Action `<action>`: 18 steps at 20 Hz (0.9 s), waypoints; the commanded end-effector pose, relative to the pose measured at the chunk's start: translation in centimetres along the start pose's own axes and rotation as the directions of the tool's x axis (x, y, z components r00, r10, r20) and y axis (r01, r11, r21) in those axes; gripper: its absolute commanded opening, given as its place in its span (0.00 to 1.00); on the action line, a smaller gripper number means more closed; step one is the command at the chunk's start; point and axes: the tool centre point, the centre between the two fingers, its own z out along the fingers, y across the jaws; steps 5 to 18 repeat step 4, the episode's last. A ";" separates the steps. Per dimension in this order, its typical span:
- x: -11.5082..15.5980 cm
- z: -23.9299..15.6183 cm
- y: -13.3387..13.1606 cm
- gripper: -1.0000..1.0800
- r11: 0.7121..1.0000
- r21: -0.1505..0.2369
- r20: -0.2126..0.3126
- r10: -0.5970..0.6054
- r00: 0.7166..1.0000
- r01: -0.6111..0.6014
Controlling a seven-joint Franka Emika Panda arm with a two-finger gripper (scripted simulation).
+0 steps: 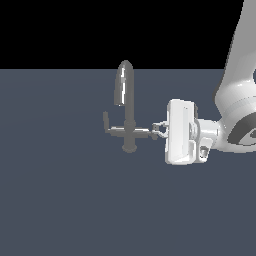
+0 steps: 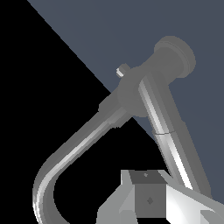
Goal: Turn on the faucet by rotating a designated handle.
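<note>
- Exterior view: the faucet (image 1: 128,107) stands on the flat slate-blue desk (image 1: 60,200), round base down, tall arched spout curving toward this view's left.
- Exterior view: the handle (image 1: 144,131) is a thin bar lying horizontal, running from the stem toward this view's right. Its far end sits at the tool (image 1: 161,130). The mirror lever (image 1: 111,127) runs the opposite way, ending in a short upturned tip.
- Exterior view: the tool approaches side-on from this view's right, its axis roughly in line with the bar. The fingers (image 1: 158,126) are narrowly parted about the bar's end. Firm contact cannot be confirmed at this size.
- Judgement: the coming rotation depends on the bar's end staying between the fingers while the wrist sweeps around the upright stem.
- Wrist view: the handle (image 2: 168,131) reads as a smooth, dull-grey metal rod with a bright highlight, leading away from the tool (image 2: 148,197) to the stem and round base.
- Wrist view: the spout (image 2: 70,162) is a glossy curved tube. The finger bodies are pale, blocky and faceted. The grip point itself is out of frame.
</note>
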 end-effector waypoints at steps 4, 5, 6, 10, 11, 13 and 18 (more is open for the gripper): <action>1.4 -0.3 4.7 0.00 0.999 0.002 -0.006 0.042 0.999 -0.042; 1.4 -0.3 4.7 0.00 0.999 0.002 -0.006 0.042 0.999 -0.042; 1.4 -0.3 4.7 0.00 0.999 0.002 -0.006 0.042 0.999 -0.042; 1.4 -0.3 4.7 0.00 0.999 0.002 -0.006 0.042 0.999 -0.042; 1.4 -0.3 4.7 0.00 0.999 0.002 -0.006 0.042 0.999 -0.042; 1.4 -0.3 4.7 0.00 0.999 0.002 -0.006 0.042 0.999 -0.042; 1.4 -0.3 4.7 0.00 0.999 0.002 -0.006 0.042 0.999 -0.042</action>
